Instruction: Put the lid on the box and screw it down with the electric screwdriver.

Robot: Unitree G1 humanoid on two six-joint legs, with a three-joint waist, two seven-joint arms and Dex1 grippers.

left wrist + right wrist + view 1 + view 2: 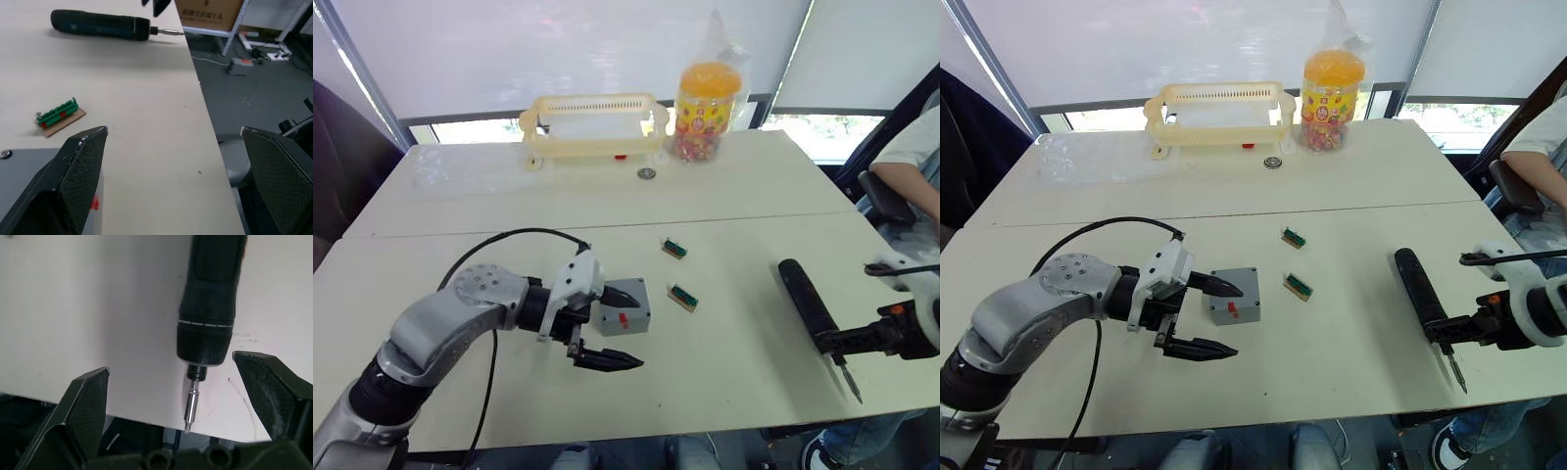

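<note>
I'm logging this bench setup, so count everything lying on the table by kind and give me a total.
Grey box with red mark: 1
Electric screwdriver: 1
Small green terminal blocks: 2
Cream basket: 1
Candy jar with orange lid: 1
Small round metal piece: 1
Total: 7

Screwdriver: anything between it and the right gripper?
Nothing visible. The screwdriver lies flat on the table, bit pointing off the near edge. The right gripper is open, with one finger on each side of the bit end, not touching it. The table between the fingers is bare except for the screwdriver's bit end.
</note>
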